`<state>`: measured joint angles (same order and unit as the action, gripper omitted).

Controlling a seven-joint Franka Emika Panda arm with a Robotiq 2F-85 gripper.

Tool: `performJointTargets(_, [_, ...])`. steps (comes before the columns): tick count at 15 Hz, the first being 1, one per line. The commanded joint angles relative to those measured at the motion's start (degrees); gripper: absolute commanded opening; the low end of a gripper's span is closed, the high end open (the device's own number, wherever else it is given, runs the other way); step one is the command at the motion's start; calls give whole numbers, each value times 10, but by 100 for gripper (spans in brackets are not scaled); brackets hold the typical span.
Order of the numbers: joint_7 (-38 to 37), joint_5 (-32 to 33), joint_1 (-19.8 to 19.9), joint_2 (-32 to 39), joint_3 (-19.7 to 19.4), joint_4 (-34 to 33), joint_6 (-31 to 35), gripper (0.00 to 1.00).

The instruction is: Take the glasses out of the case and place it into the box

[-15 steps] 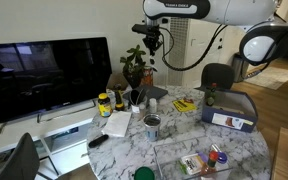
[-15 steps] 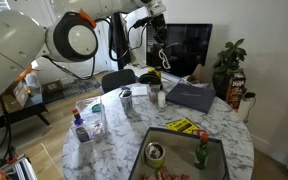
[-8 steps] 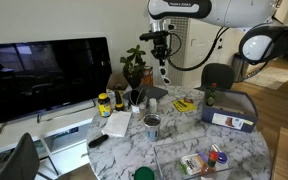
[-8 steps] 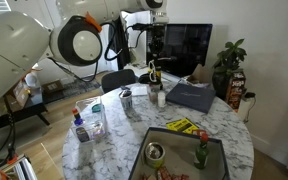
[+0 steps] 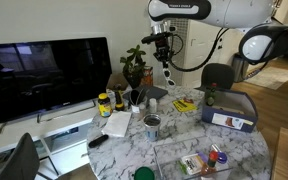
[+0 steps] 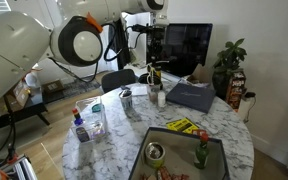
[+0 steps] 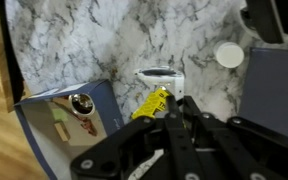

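My gripper (image 5: 165, 58) hangs high over the far side of the marble table. Its fingers are shut on a thin dangling thing, the glasses (image 5: 169, 75); both also show in an exterior view, the gripper (image 6: 154, 55) and the glasses (image 6: 153, 72). In the wrist view the fingers (image 7: 174, 100) are pressed together and the glasses show just beyond them. The blue-grey box (image 5: 230, 103) with its white printed side stands at the table's edge. It also shows in an exterior view (image 6: 220, 150) and in the wrist view (image 7: 44, 128), with a can and a red-topped item inside.
A yellow packet (image 7: 152, 104) lies beside the box. A dark folder (image 6: 189, 96), a can (image 5: 152, 124), a clear bin of colourful items (image 5: 204, 160), bottles, a plant (image 5: 134, 65) and a TV (image 5: 44, 72) surround the table.
My gripper has moved sideways away from the TV with the glasses hanging from it. Nothing on the table has moved.
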<state>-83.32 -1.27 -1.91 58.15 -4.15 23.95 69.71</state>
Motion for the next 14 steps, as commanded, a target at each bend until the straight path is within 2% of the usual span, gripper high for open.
performJointTargets(1, [61, -8, 12, -15, 16, 33, -68, 3])
performJointTargets(4, [102, -46, 21, -17, 44, 28, -84, 3])
performJointTargets(8, [100, -117, 27, -22, 89, 33, -85, 3])
performJointTargets(13, [199, -127, 13, -29, 108, 30, -76, 3])
performJointTargets(14, [167, -121, 14, -26, 95, 35, -72, 11])
